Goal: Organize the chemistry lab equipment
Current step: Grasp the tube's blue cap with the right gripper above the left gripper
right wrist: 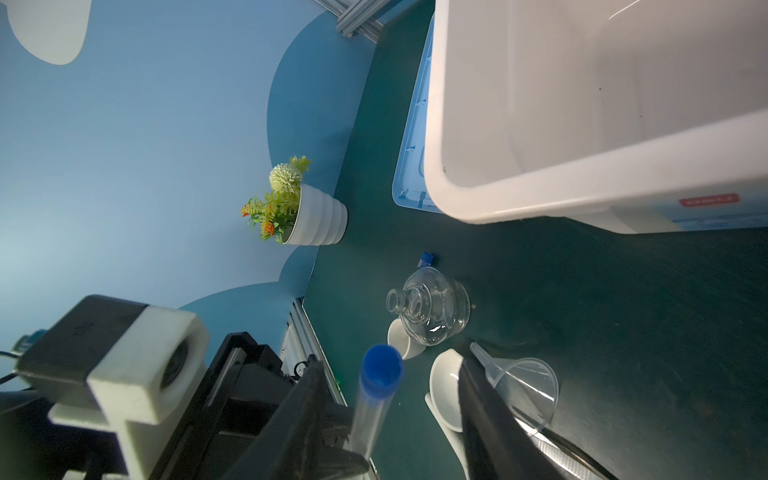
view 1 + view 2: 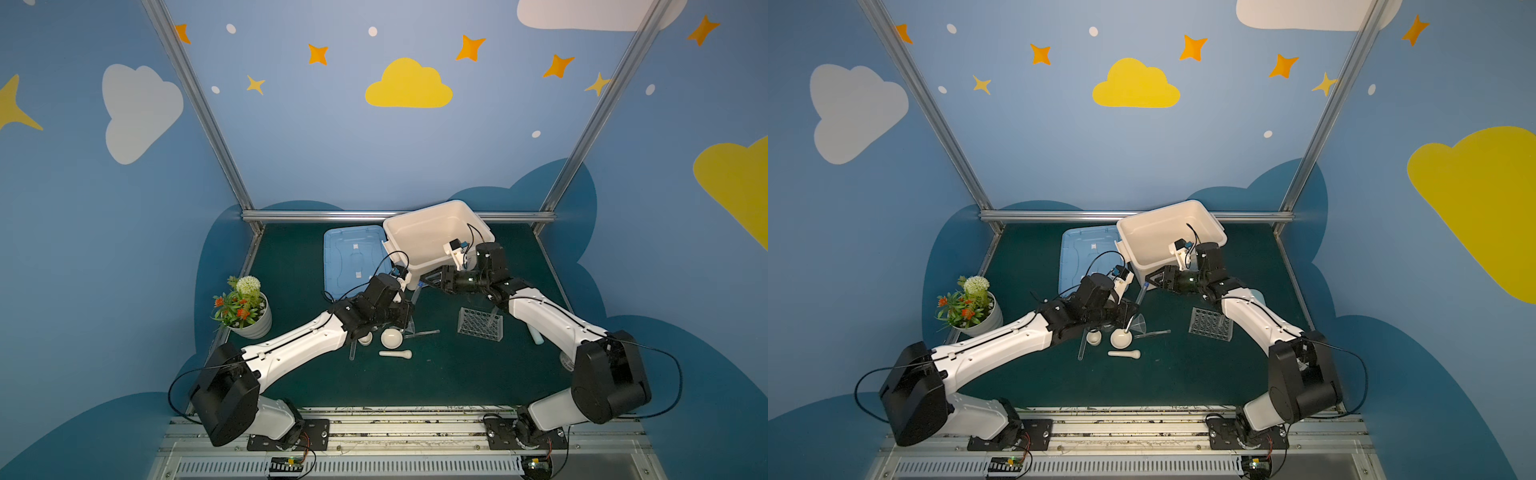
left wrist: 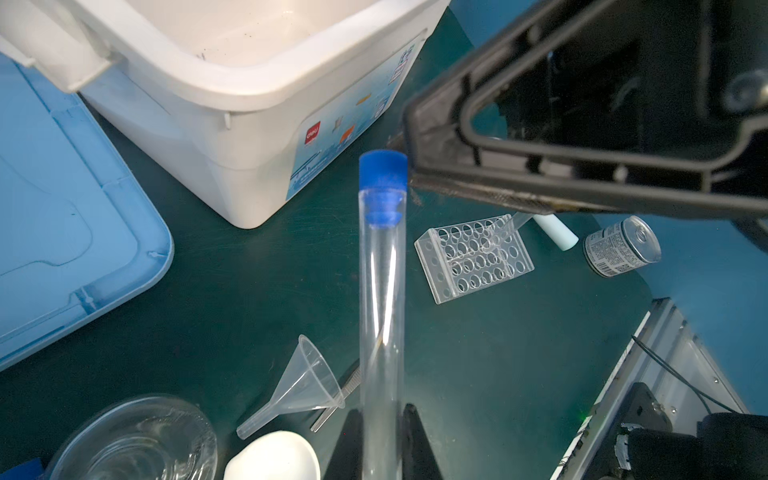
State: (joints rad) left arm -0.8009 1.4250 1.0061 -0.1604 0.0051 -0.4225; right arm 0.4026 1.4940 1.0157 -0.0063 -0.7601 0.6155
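My left gripper (image 3: 382, 409) is shut on the lower part of a long clear test tube (image 3: 382, 291) with a blue cap, holding it tilted up over the mat (image 2: 417, 291). My right gripper (image 1: 390, 363) stands open around the capped end; one finger is near the tube and the other is well clear of it. The clear rack (image 2: 480, 324) stands to the right with one tube in it. The mortar (image 2: 391, 337), pestle (image 2: 395, 354), small cup (image 2: 365, 338), thin rod (image 2: 422, 333) and funnel (image 2: 1139, 324) lie under the left arm. The flask (image 1: 428, 305) stands beside the cup.
The white bin (image 2: 424, 212) stands open at the back, its blue lid (image 2: 353, 257) flat to the left of it. A potted plant (image 2: 243, 307) is at far left. A can (image 3: 621, 245) and a pale cylinder (image 3: 555, 230) lie near the right arm.
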